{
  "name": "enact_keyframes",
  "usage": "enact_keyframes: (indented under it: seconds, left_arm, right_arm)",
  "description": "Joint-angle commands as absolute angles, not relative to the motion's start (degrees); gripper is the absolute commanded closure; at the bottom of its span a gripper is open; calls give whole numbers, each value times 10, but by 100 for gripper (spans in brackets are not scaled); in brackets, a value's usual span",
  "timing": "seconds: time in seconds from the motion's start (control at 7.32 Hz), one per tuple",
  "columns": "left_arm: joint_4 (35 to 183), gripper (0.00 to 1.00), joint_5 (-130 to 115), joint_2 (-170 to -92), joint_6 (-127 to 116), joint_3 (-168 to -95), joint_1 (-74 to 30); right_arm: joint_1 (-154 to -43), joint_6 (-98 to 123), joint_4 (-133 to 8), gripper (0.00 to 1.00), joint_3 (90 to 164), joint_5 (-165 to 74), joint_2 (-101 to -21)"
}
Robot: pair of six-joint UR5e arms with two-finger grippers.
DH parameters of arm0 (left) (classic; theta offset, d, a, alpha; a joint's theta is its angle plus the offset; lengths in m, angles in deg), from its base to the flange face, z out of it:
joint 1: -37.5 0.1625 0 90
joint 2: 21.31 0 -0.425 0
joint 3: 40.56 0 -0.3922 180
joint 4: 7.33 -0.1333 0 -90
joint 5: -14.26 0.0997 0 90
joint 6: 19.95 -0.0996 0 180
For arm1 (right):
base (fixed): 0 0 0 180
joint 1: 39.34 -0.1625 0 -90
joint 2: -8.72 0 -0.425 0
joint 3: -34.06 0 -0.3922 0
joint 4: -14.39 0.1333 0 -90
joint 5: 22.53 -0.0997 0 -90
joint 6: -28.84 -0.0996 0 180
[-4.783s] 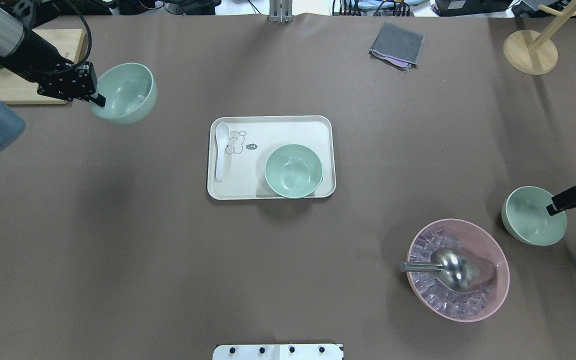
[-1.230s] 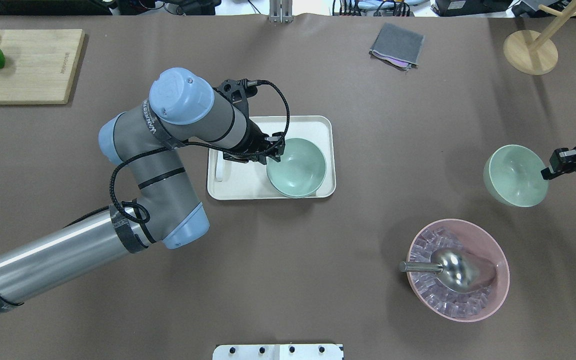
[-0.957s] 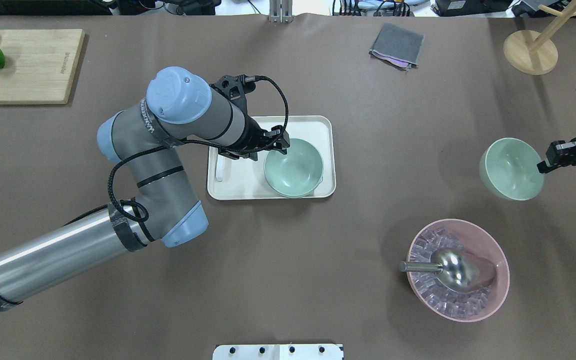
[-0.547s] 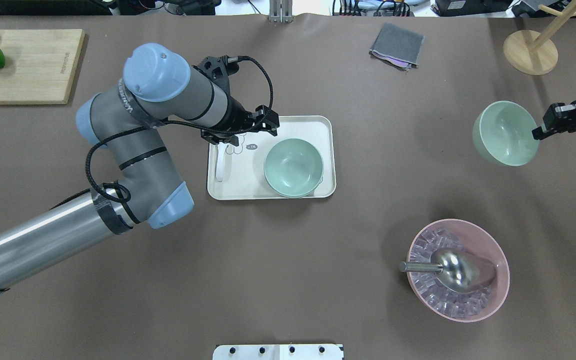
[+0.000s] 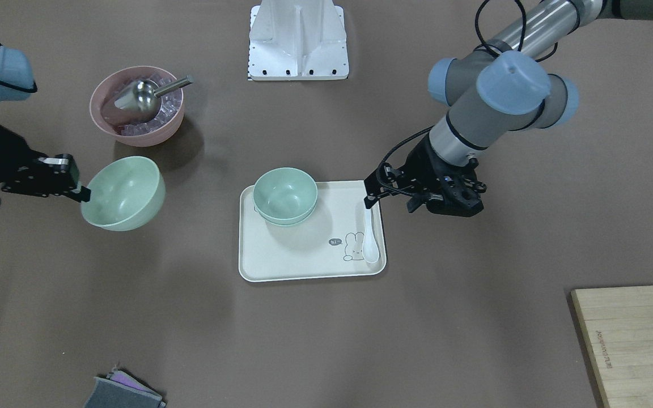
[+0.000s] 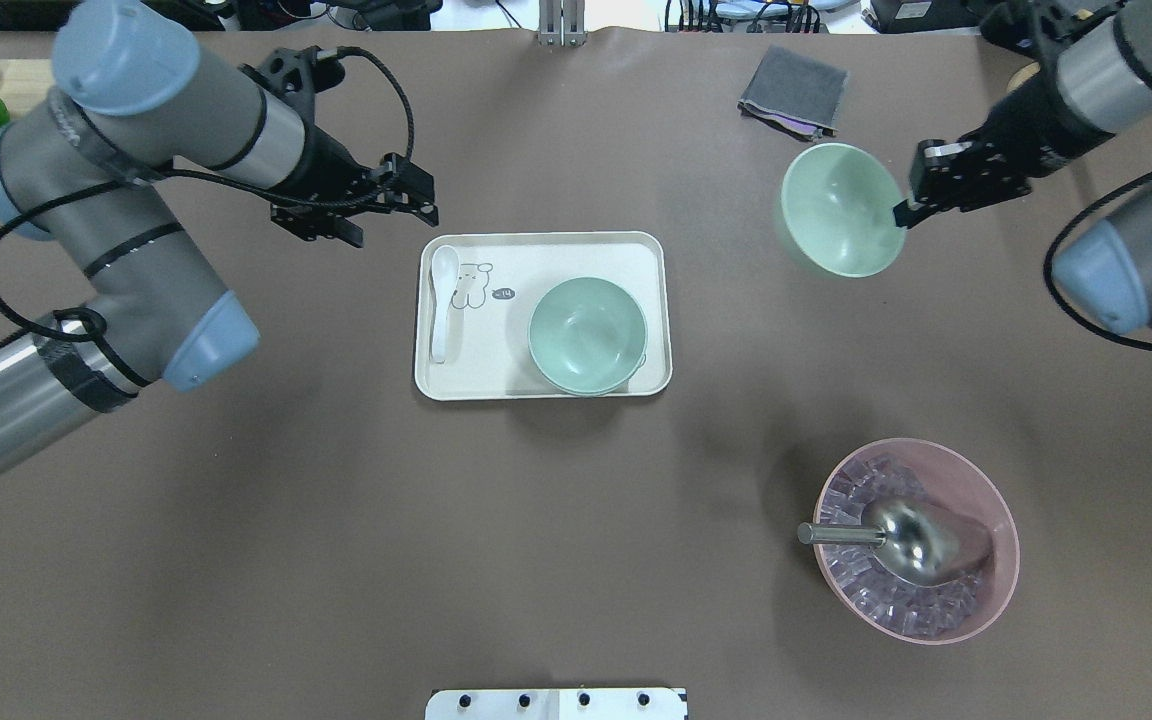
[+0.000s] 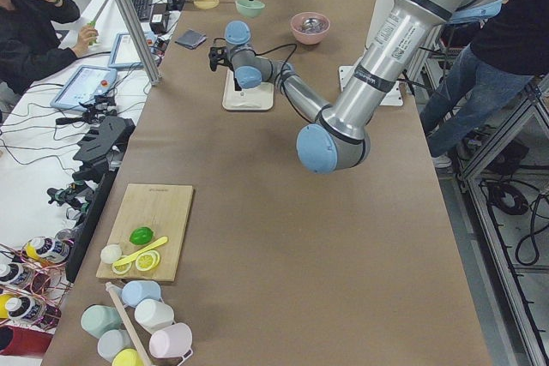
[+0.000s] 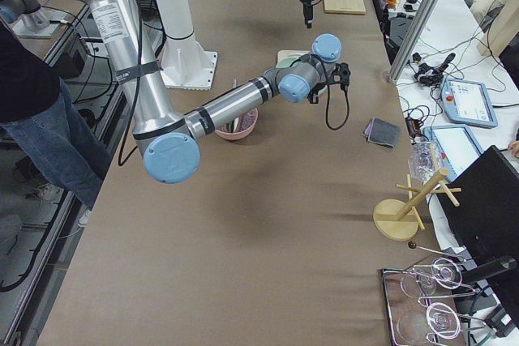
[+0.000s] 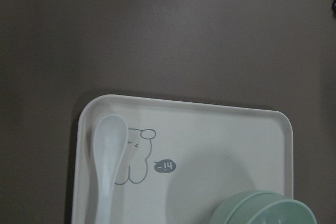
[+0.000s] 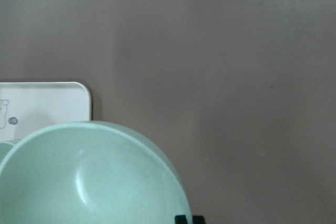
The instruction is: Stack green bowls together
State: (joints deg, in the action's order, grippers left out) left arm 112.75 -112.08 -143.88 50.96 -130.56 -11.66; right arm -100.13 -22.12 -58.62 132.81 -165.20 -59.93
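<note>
Two green bowls (image 6: 587, 335) sit nested on the right part of the cream tray (image 6: 546, 255); the double rim shows in the front view (image 5: 285, 195) and the left wrist view (image 9: 262, 211). My left gripper (image 6: 426, 198) is open and empty, hovering just off the tray's far left corner. My right gripper (image 6: 904, 205) is shut on the rim of the third green bowl (image 6: 841, 210) and holds it in the air, to the right of the tray. That bowl fills the lower left of the right wrist view (image 10: 94, 177).
A white spoon (image 6: 443, 300) lies on the tray's left side. A pink bowl (image 6: 916, 540) with ice and a metal scoop stands near right. A grey cloth (image 6: 794, 90) and a wooden stand (image 6: 1061, 105) are at the far right. A cutting board (image 5: 632, 340) is far left.
My left gripper has let go of its bowl on the tray bowl and pulled back just off the tray's far left corner. My right gripper has carried its bowl up and toward the tray.
</note>
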Motion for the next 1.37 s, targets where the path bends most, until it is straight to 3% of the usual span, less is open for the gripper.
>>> enact_keyframes:
  seconds: [0.0,0.41,1.23]
  left_arm:
    - [1126,2,-1160,-1396,442,-1318,-164]
    - [1126,2,-1160,-1390,432,-1316,-166]
    - [1126,2,-1160,-1390,432,-1313,-165]
  right_arm:
    - [-914,-313,-585,100,1323,-1590,-529]
    - [-840,-337,-584,100,1273,-1503,-464]
    - [-805,-375,-581,100,1263,-1497,-458]
